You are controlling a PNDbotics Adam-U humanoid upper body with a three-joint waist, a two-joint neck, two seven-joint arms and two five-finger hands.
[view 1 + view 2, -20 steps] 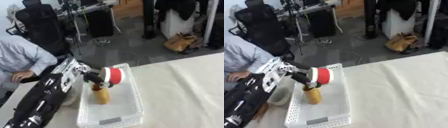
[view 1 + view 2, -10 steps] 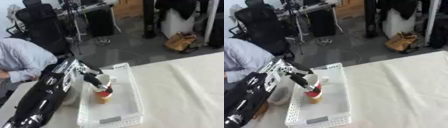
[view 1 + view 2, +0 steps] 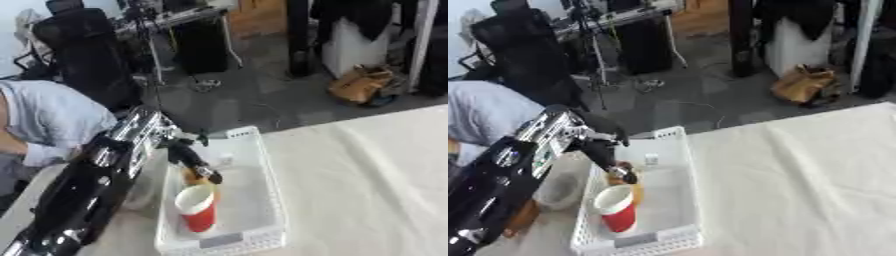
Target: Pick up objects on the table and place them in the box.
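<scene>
**Left hand has let the red cup go inside the box**

Your left hand [image 3: 194, 161] now hangs over the near-left part of the white box [image 3: 262, 165], fingers stretched down and forward and wrapped round nothing. A second ago those fingers carried the red cup above the box; half a second ago the cup was tipped and low among them. Now the red cup [image 3: 198, 208] stands upright on the box floor near the front wall, mouth up, just beside the orange-brown object [image 3: 199, 178] that already lay there, and apart from your fingertips. A small pale item [image 3: 651, 159] sits further back in the box.

That reads as a finished placement: the cup is delivered and the hand is free. I judge the next job is to lift the arm clear without brushing the cup's rim, since the fingers are close above it and a nudge could topple it.

Your right hand shows in neither view. The cream tablecloth [image 3: 367, 170] to the right shows no further object within these views.
</scene>
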